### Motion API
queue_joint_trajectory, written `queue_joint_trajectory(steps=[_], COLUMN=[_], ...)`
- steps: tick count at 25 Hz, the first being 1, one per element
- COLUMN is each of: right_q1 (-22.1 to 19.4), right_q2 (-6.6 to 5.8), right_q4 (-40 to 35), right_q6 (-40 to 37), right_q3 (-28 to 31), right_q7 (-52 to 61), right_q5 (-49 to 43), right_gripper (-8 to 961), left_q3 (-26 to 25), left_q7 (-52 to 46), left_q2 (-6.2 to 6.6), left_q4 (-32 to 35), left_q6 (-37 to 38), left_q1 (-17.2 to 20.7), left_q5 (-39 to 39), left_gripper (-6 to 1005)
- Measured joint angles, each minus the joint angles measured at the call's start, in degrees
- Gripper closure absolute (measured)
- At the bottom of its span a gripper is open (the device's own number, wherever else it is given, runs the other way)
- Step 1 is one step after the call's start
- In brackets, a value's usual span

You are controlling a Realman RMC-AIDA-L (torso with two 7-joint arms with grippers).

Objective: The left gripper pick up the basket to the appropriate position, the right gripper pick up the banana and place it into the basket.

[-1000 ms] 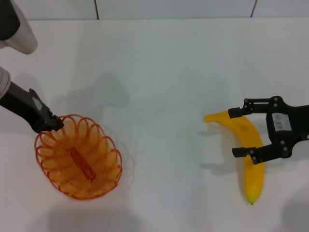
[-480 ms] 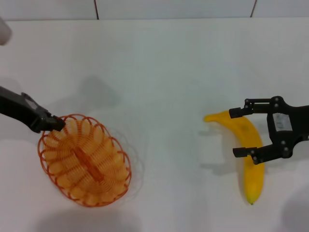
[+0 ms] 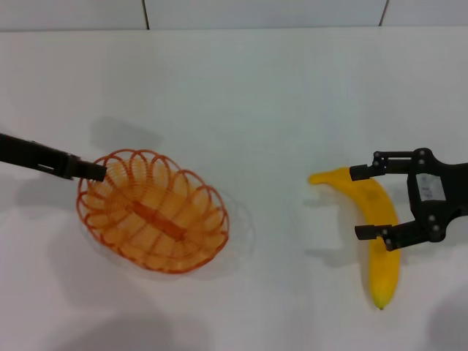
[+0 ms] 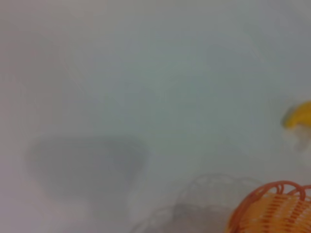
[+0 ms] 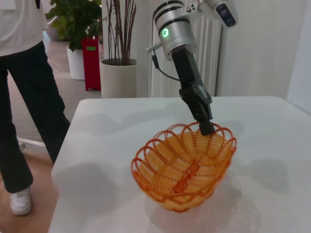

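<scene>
Above the table | left gripper (image 3: 93, 171) fingers grasping basket (image 3: 153, 210) rim, lifted | right gripper (image 3: 369, 202) fingers released above banana (image 3: 374, 227)

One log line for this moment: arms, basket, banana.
left pincer: shut on basket rim, basket lifted | right pincer: open, above banana | banana: on table, outside basket

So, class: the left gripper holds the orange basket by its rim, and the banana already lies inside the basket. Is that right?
Not quite. The left gripper does hold the basket by its rim, but the banana lies on the table, below the open fingers of the right gripper. The head view shows this.
</scene>
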Motion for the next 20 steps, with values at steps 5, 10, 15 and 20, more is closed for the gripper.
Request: queue_joint_trajectory(steps=[5,10,15,20], right_q1=[0.26,0.32,0.47,0.51], right_q2=[0.12,0.12,0.09,0.09], right_q4=[-0.01,-0.01,-0.01,-0.01], right_q6=[0.04,-0.08,-0.13,-0.16], right_q3=[0.00,0.00,0.00,-0.06], right_q7=[-0.03,0.09,0.15,-0.02], right_q5=[0.13,0.17,0.24,1.31], right_gripper=[91,91,90,90], left_q3=[-0.28,-1.44,-1.39,-1.08], left_q7=[-3.21,-6.44,-8.90,-10.25], left_q2=[-0.08,0.26,0.27,0.39], left_q4=[-4.99,-10.79,-14.71,-18.14], left_q6=[-4.32,-7.99,-8.18,-8.52], left_q1=[-0.68,-2.38,-3.18,-4.13], left_q5=[-1.56,-4.32,-6.54,-5.39], left_gripper=[944,943,943,942])
